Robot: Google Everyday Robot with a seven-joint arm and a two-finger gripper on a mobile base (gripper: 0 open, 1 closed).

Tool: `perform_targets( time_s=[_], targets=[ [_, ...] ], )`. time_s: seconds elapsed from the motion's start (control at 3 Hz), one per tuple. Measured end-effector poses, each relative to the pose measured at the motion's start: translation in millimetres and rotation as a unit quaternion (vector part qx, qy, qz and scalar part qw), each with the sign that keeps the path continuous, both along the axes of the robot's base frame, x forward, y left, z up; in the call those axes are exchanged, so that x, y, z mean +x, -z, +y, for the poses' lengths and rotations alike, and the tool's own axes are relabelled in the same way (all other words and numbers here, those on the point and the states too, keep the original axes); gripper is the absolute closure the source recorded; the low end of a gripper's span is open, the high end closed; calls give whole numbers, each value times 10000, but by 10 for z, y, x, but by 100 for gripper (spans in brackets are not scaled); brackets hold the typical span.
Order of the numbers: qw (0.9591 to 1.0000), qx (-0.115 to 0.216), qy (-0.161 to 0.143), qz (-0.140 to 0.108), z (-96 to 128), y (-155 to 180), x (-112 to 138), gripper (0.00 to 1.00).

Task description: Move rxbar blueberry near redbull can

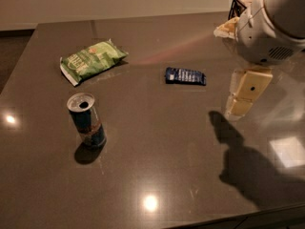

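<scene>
The rxbar blueberry [185, 76] is a small flat dark blue bar with white lettering, lying on the table a little right of the middle. The redbull can [86, 119] stands upright at the front left, blue and silver with an open silver top. My gripper [244, 97] hangs from the white arm at the right, above the table and to the right of the bar, not touching it. It holds nothing that I can see.
A green crinkled chip bag [90, 60] lies at the back left. A dark wire rack [237, 5] stands at the back right behind the arm. The grey table [157, 151] has its front edge at the bottom right.
</scene>
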State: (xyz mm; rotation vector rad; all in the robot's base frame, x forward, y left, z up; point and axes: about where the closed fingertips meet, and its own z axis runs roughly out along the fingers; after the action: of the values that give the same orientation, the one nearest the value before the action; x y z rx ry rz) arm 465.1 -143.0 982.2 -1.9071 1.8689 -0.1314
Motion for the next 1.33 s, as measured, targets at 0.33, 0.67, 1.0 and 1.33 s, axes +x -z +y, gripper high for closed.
perform_targets(
  time_s=[0.33,0.67,1.0,1.33],
  targets=[
    [10000,0,0,0,0,0,0,0],
    [9997,167,125,162,-22,82,244,0],
    [9985,346,253,337,-74,223,602,0],
    [9966,483,428,521,-151,385,986,0]
  ],
)
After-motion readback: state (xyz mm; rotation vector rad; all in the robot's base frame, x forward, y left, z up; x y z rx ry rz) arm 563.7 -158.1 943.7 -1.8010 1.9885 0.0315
